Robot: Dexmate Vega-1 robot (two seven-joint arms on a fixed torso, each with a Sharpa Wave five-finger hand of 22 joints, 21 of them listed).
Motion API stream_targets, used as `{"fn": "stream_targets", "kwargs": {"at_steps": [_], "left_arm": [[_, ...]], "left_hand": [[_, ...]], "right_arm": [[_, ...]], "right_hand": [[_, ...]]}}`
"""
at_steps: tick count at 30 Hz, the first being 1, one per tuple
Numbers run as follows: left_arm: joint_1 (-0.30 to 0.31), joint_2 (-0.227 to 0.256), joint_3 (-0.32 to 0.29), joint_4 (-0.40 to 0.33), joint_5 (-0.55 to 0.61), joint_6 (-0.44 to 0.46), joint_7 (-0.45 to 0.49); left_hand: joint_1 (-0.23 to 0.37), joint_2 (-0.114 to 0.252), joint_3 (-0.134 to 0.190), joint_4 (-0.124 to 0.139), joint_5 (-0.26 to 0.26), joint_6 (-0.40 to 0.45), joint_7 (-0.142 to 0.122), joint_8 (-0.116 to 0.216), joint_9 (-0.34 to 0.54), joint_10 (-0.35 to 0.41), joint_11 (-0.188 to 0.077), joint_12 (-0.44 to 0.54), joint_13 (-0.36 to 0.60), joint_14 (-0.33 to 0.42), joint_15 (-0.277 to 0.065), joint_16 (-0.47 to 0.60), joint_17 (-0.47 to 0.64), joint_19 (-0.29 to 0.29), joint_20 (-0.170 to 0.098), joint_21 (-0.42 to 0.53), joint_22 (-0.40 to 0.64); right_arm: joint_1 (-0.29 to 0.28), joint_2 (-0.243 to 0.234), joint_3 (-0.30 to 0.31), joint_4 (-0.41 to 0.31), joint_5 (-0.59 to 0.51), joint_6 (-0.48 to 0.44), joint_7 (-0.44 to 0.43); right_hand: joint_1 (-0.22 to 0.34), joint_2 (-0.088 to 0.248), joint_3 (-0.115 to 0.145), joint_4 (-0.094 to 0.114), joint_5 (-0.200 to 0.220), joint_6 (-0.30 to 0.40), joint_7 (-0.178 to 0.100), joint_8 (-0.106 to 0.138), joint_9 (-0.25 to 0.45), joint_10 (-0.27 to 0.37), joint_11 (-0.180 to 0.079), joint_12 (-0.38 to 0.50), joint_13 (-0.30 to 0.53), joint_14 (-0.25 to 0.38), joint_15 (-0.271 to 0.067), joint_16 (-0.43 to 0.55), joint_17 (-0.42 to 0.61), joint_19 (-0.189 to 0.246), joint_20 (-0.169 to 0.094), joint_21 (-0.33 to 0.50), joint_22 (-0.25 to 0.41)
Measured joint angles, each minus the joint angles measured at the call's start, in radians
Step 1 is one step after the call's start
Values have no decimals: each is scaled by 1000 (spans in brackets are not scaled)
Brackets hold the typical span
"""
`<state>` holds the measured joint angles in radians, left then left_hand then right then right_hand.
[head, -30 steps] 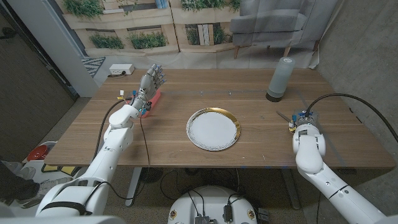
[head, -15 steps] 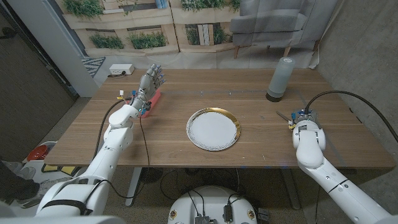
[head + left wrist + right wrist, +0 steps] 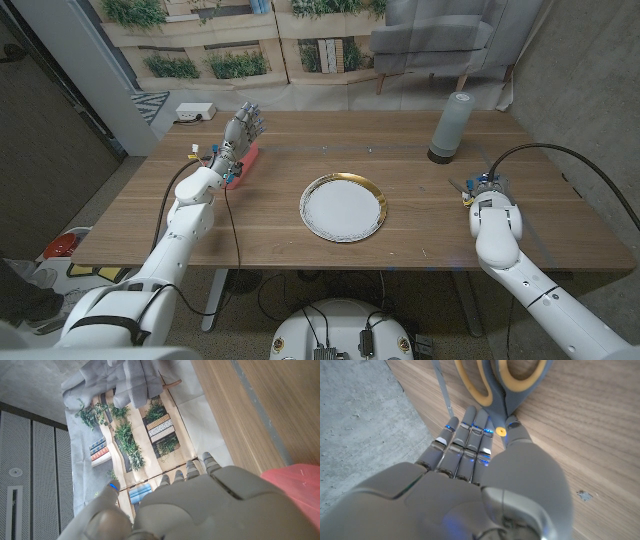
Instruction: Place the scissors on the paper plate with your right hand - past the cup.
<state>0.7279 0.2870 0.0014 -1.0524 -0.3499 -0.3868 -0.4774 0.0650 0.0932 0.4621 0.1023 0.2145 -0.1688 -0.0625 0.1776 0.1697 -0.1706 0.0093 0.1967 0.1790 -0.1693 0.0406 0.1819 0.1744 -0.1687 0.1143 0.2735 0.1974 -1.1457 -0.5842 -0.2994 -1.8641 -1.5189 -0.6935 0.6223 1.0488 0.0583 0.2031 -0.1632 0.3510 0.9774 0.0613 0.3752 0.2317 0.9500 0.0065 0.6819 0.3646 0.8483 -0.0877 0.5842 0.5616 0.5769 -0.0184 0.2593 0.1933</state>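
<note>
The robot's left hand (image 3: 243, 127) stood raised near the far left part of the wooden table (image 3: 400, 225), its grey fingers (image 3: 252, 114) spread apart and pointing away from the robot, with nothing between them. Just below and beside that hand lay a flat red object (image 3: 245, 162), which the left wrist view showed as a pinkish-red patch (image 3: 295, 491) next to the back of the left hand (image 3: 200, 505), close to it though contact could not be judged. Toward the middle of the table, well apart from either hand's fingers, sat the round white paper plate with a gold rim (image 3: 343, 208), nothing lying on it. Farther right and toward the far edge stood the tall grey cylindrical cup (image 3: 451, 125), upright, beyond the right hand's fingertips. The robot's right hand (image 3: 487, 188) was low over the table near its right side. In the right wrist view the right hand (image 3: 485, 475) had its fingers (image 3: 465, 440) held close together and extended, their tips reaching the grey-handled scissors with yellow-lined finger loops (image 3: 512, 382); the thumb tip sat at the base of the handle, where the two loops meet. The scissors lay flat on the wood with their pivot between the thumb and those fingertips, handle loops farthest from the hand, and in the head view the tip of the scissors (image 3: 456, 186) poked out on the plate side of the hand. The fingertips seemed to touch the handle, but whether they gripped it could not be told.
</note>
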Motion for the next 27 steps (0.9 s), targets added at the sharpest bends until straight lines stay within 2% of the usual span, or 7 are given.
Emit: {"fn": "stream_targets", "kwargs": {"at_steps": [10,23,25,27], "left_arm": [[-5,0,0,11,-1,-5,-1],[-4,-1,0,7,-2,-6,-1],[-2,-1,1,5,-2,-6,-1],[0,-1,1,1,-2,-6,-1]], "left_hand": [[0,0,-4,4,0,0,0,0,0,0,0,0,0,0,0,0,0,0,0,-4,0],[0,0,-9,0,0,0,0,0,0,0,0,0,0,0,0,0,0,0,0,-7,0],[0,0,-8,0,0,0,0,0,0,0,0,0,0,0,0,0,0,0,0,-8,0],[0,0,-8,0,0,0,0,0,0,0,0,0,0,0,0,0,0,0,0,-8,0]], "right_arm": [[2,-2,-2,3,27,9,-27],[-6,-16,-2,-14,64,10,-68],[-8,-18,-1,-19,67,9,-72],[-10,-20,-1,-24,71,7,-78]], "right_hand": [[16,-16,3,-3,-7,43,17,0,0,46,20,45,32,17,16,41,43,39,-6,23,0],[20,-20,3,-2,-15,68,21,0,0,69,18,69,54,27,20,60,71,60,-17,35,5],[20,-20,4,-1,-19,79,21,0,0,83,12,85,68,41,12,64,76,60,-17,35,5],[30,-30,7,2,-19,79,21,0,0,86,11,84,66,41,13,68,80,60,-17,35,5]]}}
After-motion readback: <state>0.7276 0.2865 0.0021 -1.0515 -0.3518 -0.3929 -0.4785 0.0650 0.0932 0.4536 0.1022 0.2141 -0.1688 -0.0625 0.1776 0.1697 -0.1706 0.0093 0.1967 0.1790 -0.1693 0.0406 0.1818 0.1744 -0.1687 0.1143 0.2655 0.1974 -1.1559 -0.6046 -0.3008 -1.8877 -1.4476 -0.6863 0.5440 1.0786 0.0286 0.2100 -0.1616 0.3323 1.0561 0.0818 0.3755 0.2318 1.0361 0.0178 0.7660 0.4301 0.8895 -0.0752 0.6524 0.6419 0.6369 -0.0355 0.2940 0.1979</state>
